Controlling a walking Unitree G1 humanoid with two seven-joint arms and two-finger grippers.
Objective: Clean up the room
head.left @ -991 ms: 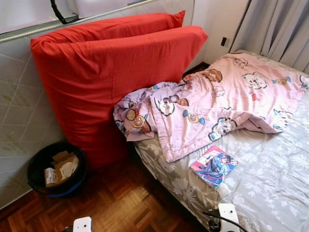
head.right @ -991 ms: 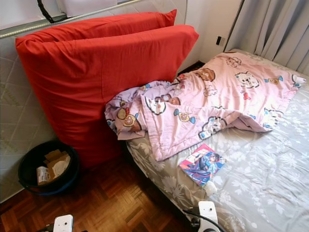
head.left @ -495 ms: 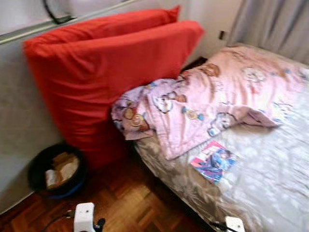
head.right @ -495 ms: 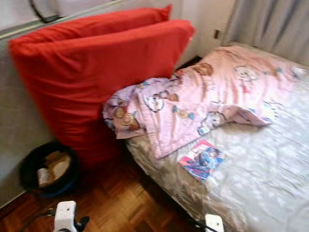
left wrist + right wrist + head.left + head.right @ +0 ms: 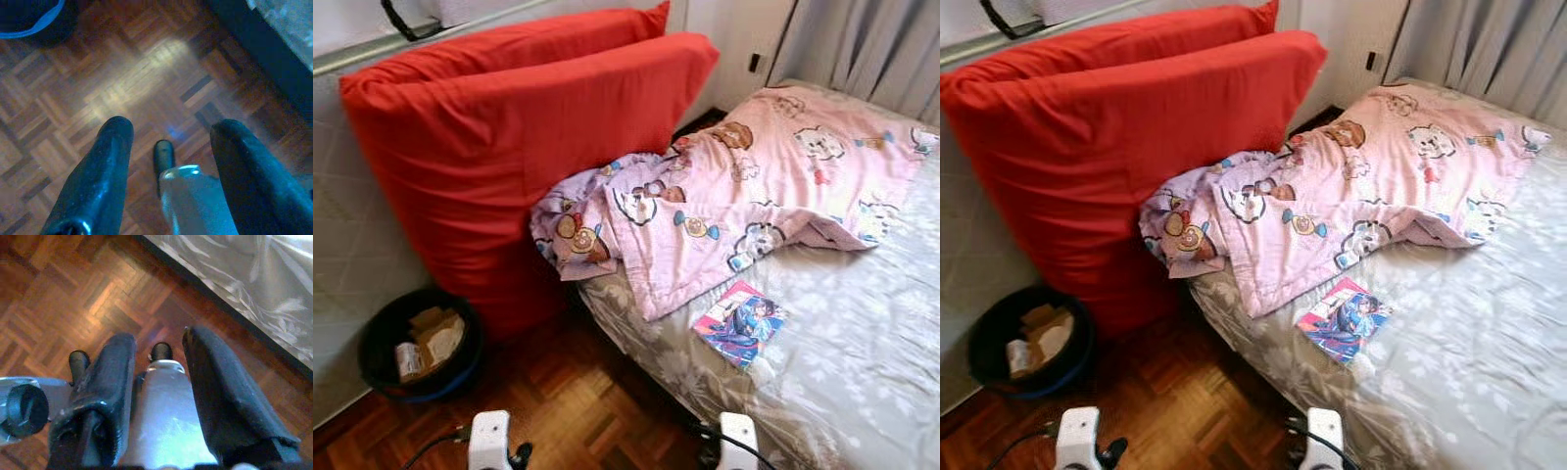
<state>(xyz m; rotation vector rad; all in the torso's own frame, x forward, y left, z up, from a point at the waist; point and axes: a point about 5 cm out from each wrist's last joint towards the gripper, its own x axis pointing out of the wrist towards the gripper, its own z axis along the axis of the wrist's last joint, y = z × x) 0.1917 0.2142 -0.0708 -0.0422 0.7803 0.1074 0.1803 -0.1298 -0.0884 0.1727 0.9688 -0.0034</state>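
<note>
A comic book (image 5: 738,322) lies on the bed (image 5: 862,352), lower right of the frame, below the pink blanket (image 5: 744,206). Left pincer (image 5: 168,142) and right pincer (image 5: 159,357) hang wide apart above the floor (image 5: 568,401).

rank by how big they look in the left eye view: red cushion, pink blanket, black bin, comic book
1. red cushion, biggest.
2. pink blanket.
3. black bin, clearly smaller.
4. comic book, smallest.
</note>
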